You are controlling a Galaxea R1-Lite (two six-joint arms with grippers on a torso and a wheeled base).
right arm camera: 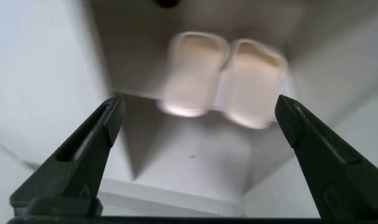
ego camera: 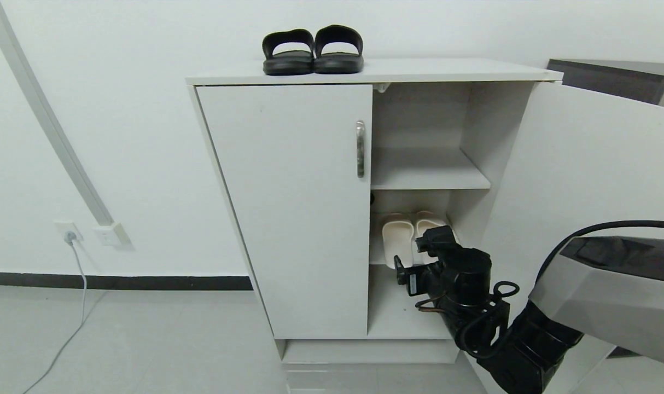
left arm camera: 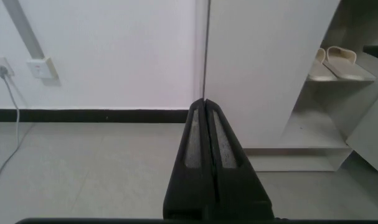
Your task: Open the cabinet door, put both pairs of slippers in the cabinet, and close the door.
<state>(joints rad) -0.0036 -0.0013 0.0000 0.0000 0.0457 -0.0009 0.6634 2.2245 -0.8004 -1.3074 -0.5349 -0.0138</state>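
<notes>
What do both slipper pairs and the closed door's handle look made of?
Black slippers: matte rubber or foam, apparently; moulded in one piece. Cream slippers: likely soft foam, matte, with thick rounded edges. Handle: probably polished metal, going by its bright reflections.

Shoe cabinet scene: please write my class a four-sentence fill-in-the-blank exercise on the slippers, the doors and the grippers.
1. The black slippers stand on ___ of the cabinet.
2. The white slippers lie ___ the cabinet.
3. The open door hangs on the robot's ___ side.
4. The right gripper is open, while the left gripper is ___.

Missing words: top; inside; right; shut.
</notes>
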